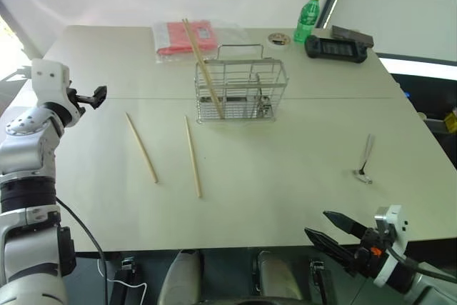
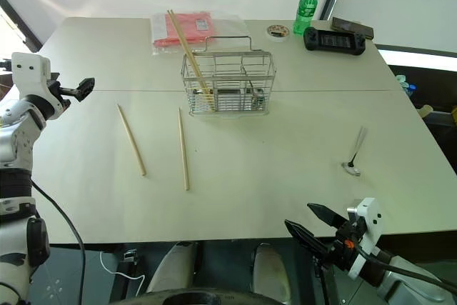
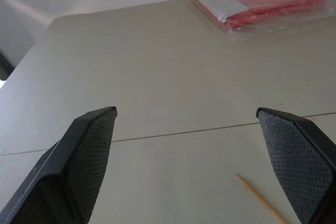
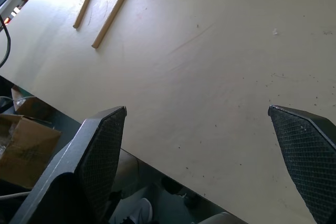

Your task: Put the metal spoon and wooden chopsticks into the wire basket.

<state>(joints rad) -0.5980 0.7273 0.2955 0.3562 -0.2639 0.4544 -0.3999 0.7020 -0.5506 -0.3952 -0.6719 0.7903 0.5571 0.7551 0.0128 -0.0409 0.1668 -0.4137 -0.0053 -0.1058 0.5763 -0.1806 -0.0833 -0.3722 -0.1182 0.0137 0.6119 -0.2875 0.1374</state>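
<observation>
Pale bench (image 1: 285,176): two wooden chopsticks (image 1: 141,146) are left flat at near-left, two already leaned in the wire basket (image 1: 241,91), metal spoon (image 1: 365,158) at right; light, stiff, probably slippery stuff, best pinched mid-length, with both left gripper (image 1: 95,96) and right gripper (image 1: 330,231) fingers spread apart, nothing held.

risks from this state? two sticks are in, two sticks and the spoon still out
1. The pale wooden chopsticks leaning in the silver wire basket stick out well above its rim; a drop-in could knock them.
2. Two thin chopsticks lie flat on the table, so the fingers may slip.
3. The small metal spoon lies equally flat, far from the basket on the open right gripper's side.
</observation>
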